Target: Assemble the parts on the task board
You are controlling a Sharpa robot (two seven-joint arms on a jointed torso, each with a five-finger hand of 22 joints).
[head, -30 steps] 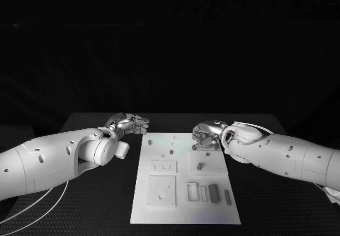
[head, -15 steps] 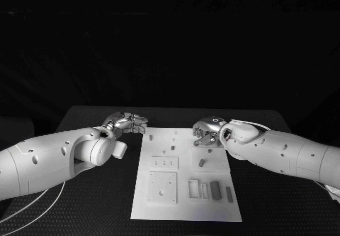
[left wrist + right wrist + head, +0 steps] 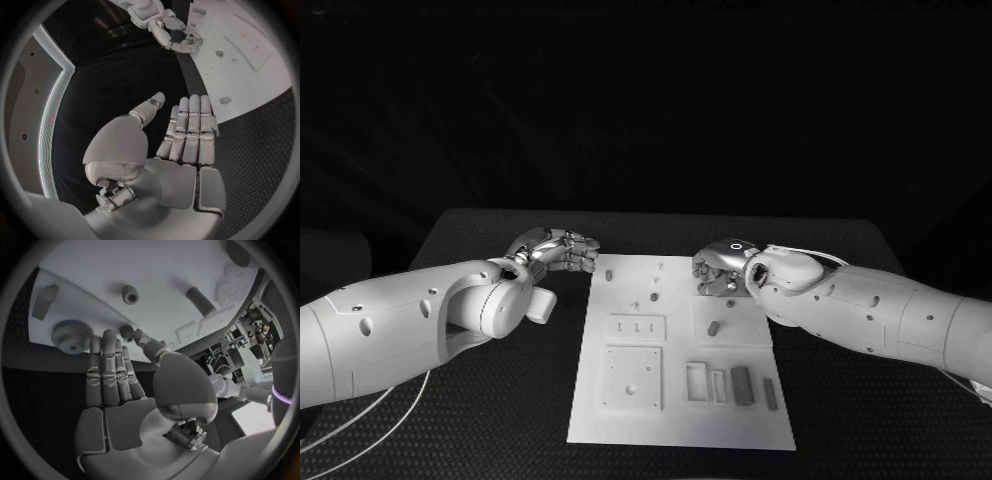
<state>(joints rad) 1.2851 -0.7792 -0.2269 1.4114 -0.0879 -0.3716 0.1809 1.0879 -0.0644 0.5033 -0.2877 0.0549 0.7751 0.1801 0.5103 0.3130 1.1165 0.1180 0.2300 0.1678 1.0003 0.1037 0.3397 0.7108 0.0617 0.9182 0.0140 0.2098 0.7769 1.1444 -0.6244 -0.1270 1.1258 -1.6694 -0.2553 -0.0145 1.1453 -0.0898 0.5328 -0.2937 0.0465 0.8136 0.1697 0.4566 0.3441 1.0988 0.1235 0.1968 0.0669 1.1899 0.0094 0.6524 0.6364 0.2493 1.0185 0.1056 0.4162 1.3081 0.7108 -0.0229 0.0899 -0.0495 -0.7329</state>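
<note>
Since a second ago the whole head picture is sitting slightly differently, so the camera has shifted; against the task board (image 3: 681,350) the two hands are barely changing place, the right hand (image 3: 720,266) seeming to sit a touch further over the board's far right corner than before. The left hand (image 3: 557,250) is hovering just off the board's far left edge, over the black table (image 3: 473,235).

The head view is making both hands look bunched. The wrist views are showing otherwise: the left hand's fingers (image 3: 190,125) are lying straight and side by side, thumb apart, holding nothing; the right hand's fingers (image 3: 109,370) are likewise extended with nothing in them. The right wrist view is also giving a close look at a toothed gear (image 3: 71,335) lying on the board near the fingertips, a small round peg (image 3: 130,294) and a dark cylinder (image 3: 201,301). Whether the fingertips are touching the gear cannot be told.

The board is lying in the middle of the table, long side running away from the robot, white, with raised rectangular plates and grey parts (image 3: 741,385) lying in slots near its close right corner.
</note>
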